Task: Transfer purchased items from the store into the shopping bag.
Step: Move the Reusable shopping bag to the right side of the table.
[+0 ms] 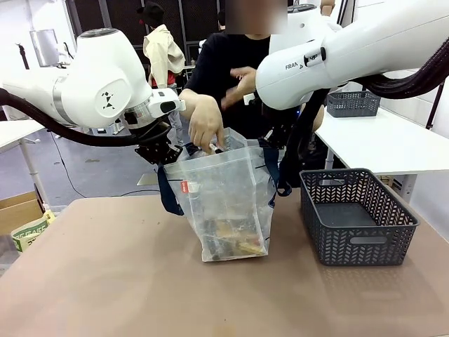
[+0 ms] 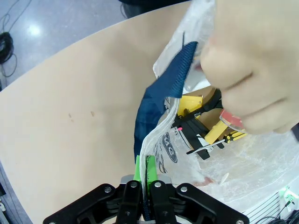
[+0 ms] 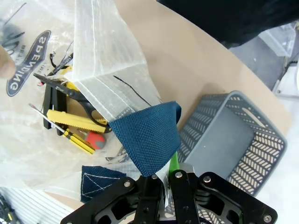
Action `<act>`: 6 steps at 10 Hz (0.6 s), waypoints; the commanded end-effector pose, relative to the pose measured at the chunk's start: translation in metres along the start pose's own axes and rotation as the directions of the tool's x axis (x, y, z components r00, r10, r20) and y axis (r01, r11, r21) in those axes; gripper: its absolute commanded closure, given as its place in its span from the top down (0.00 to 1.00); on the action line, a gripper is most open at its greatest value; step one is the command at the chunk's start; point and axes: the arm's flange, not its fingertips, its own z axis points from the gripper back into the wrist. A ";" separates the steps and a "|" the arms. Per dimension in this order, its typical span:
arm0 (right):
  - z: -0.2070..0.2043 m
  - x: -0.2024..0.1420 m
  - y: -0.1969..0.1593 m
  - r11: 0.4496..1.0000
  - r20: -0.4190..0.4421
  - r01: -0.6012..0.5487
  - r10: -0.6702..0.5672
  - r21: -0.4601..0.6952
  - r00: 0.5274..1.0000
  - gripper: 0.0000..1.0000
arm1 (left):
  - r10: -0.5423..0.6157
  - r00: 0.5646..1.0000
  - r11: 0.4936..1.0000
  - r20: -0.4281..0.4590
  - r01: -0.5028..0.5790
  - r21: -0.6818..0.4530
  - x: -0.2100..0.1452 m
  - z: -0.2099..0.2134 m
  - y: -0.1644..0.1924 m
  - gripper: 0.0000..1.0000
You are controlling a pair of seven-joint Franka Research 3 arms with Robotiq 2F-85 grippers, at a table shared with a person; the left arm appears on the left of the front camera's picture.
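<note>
The shopping bag (image 1: 224,203), translucent white with navy straps, stands upright on the table's middle, held open from both sides. My left gripper (image 2: 143,173) is shut on its navy strap (image 2: 159,93) and rim. My right gripper (image 3: 167,175) is shut on the opposite strap (image 3: 147,135). Purchased items (image 1: 235,242) lie at the bag's bottom: yellow and black tools (image 3: 70,119) and a red piece (image 3: 96,139). The person's hand (image 1: 205,123) reaches into the bag's mouth with a small item (image 2: 232,120).
A dark grey mesh basket (image 1: 354,214) stands right of the bag, close to my right arm. Another basket (image 1: 353,103) sits on a white table behind. The tan table (image 1: 105,281) is bare in front and to the left.
</note>
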 end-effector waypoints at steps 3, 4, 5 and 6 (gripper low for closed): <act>0.001 0.000 0.000 1.000 0.003 0.000 0.000 -0.001 1.000 0.00 | 0.004 1.000 1.000 0.001 -0.004 0.001 0.000 0.000 0.001 0.00; 0.001 0.000 0.000 1.000 0.003 0.000 0.000 -0.001 1.000 0.00 | 0.004 1.000 1.000 0.001 -0.004 0.001 0.000 0.000 0.001 0.00; 0.001 0.000 0.000 1.000 0.003 0.000 0.000 -0.001 1.000 0.00 | 0.004 1.000 1.000 0.001 -0.004 0.001 0.000 0.000 0.001 0.00; 0.001 0.000 0.000 1.000 0.003 0.000 0.000 -0.001 1.000 0.00 | 0.004 1.000 1.000 0.001 -0.004 0.001 0.000 0.000 0.001 0.00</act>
